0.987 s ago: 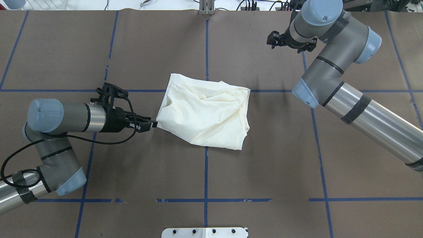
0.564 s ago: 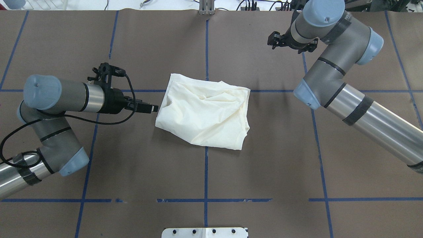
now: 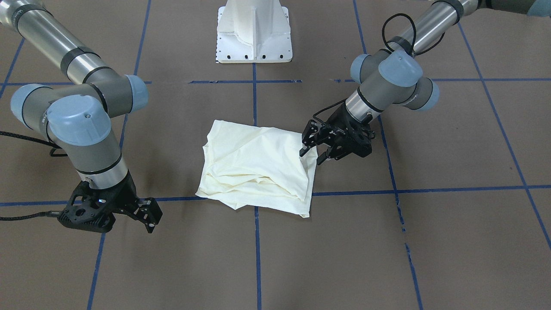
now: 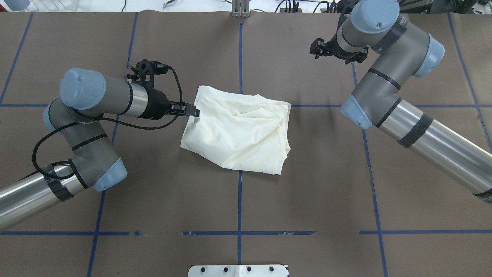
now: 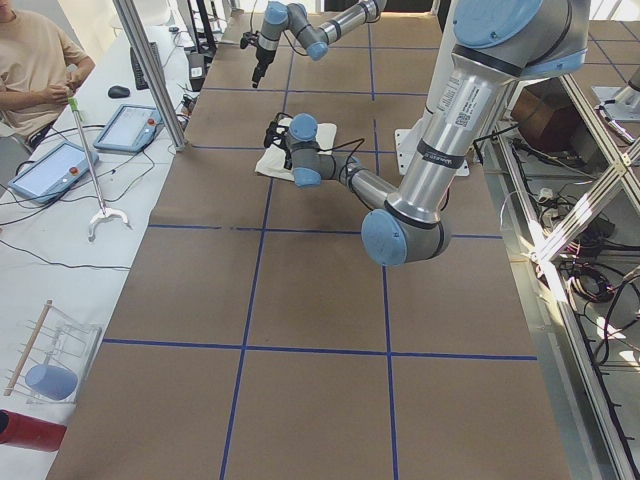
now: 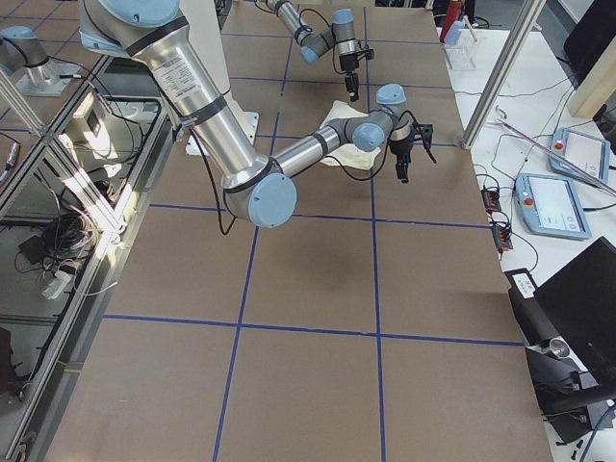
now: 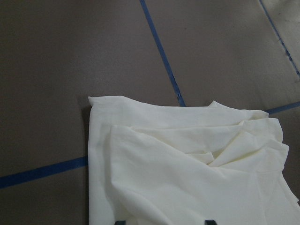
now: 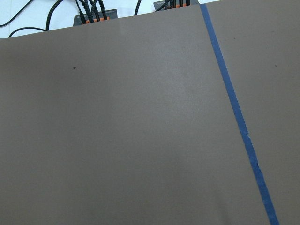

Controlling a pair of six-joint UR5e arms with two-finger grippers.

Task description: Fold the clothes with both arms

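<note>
A brown table (image 4: 153,184) marked w/ blue tape lines (image 4: 239,200) is seen, w/ a white base (image 3: 254,34) at the robot's end. The shirt (image 4: 238,134) is laid near the middle, over a tape cross, folded into a lumpy block. Only plain cream cloth is shown; no cat or words can be seen.

The L gripper (image 4: 194,112) has been moved in the last sec. It was at the shirt's left corner nearer the robot. Now it is found further up the same edge, by the far-left corner, w/ its tips at the cloth edge. It is spread wide & nothing is held. In the wrist view both fingertips (image 7: 209,221) are seen well apart at the bottom, w/ cloth btwn them. The shirt itself has hardly been shifted, so no fold was made by that move.

The R gripper (image 3: 154,221) is well apart from the shirt, out over bare table at the far right. It looks spread open & empty, but its tips are not shown in its own wrist view.

It is judged that a new grab spot is being picked. The folds are loose & puffy, so more tidying is likely needed. If only the top layer is pinched, the block could be pulled open. The R arm would have to be brought in before both can be used.
</note>
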